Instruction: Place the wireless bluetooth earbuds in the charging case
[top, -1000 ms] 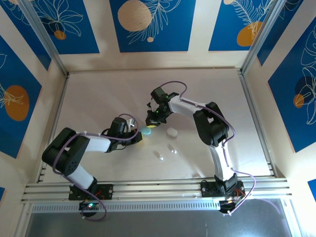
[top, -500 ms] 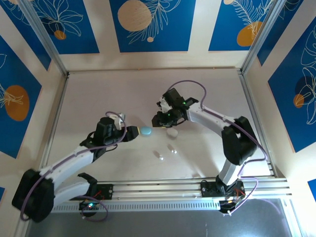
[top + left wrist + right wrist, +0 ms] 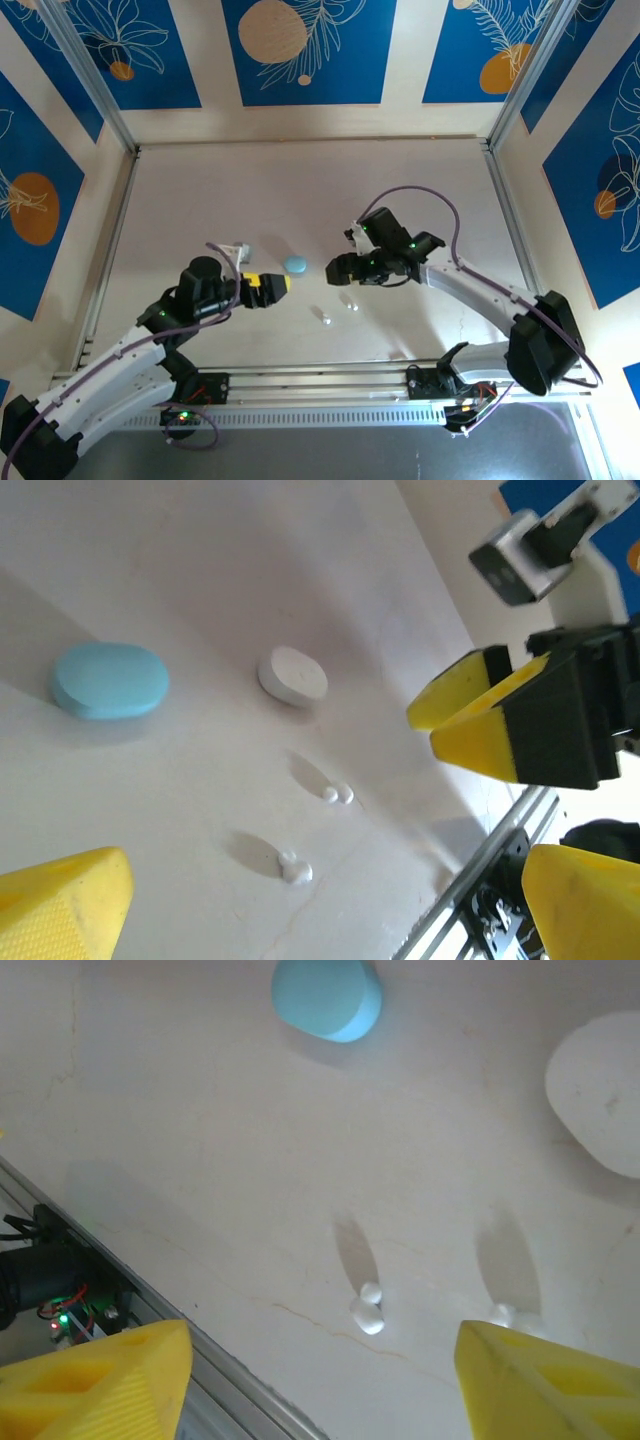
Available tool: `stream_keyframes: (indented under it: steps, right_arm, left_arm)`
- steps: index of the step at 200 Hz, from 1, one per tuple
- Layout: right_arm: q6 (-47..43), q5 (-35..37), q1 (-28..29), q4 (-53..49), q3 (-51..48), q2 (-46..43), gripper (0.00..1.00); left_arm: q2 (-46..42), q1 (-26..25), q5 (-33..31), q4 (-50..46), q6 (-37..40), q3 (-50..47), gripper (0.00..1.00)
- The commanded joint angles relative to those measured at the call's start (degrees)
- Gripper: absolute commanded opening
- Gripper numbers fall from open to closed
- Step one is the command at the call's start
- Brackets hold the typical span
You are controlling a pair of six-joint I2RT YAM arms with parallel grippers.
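Note:
The tiny white earbuds lie on the table in two small clumps (image 3: pixel 325 319) (image 3: pixel 350 303); they show again in the left wrist view (image 3: pixel 293 868) (image 3: pixel 337 794) and the right wrist view (image 3: pixel 367 1310) (image 3: pixel 503 1313). A pale blue oval charging case (image 3: pixel 295 264) (image 3: pixel 110 680) (image 3: pixel 327 997) lies shut behind them. A white oval case (image 3: pixel 292 675) (image 3: pixel 600 1090) lies to its right. My left gripper (image 3: pixel 275 287) (image 3: pixel 330 910) hovers open left of the buds, holding nothing. My right gripper (image 3: pixel 338 270) (image 3: pixel 320 1380) hangs open over the white case, also holding nothing.
An aluminium rail (image 3: pixel 320 382) runs along the near edge, close in front of the buds. Metal frame posts (image 3: pixel 110 130) and patterned walls close in the table on three sides. Bare table (image 3: pixel 300 190) stretches behind the cases.
Both arms have risen higher over the table. Both grippers went from shut to open. The blue case stayed where it was.

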Motion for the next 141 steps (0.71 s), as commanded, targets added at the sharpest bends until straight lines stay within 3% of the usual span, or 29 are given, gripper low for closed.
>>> stream_keyframes:
  steps: [1,55,141]
  right_arm:
    - [-0.6,1.7,-0.9,-1.9,-1.9,-3.5,0.76]
    - [-2.6,3.1,-4.8,-2.0,-3.3,-3.8,0.86]
    - [-7.8,11.7,-5.2,-6.6,5.7,8.4,0.84]
  left_arm:
    - [2.1,-3.4,-1.8,2.4,-0.4,0.2,1.00]
    - [10.7,-6.3,-4.8,7.1,4.1,2.5,1.00]
    - [22.1,-6.1,-5.4,16.6,4.1,3.5,1.00]
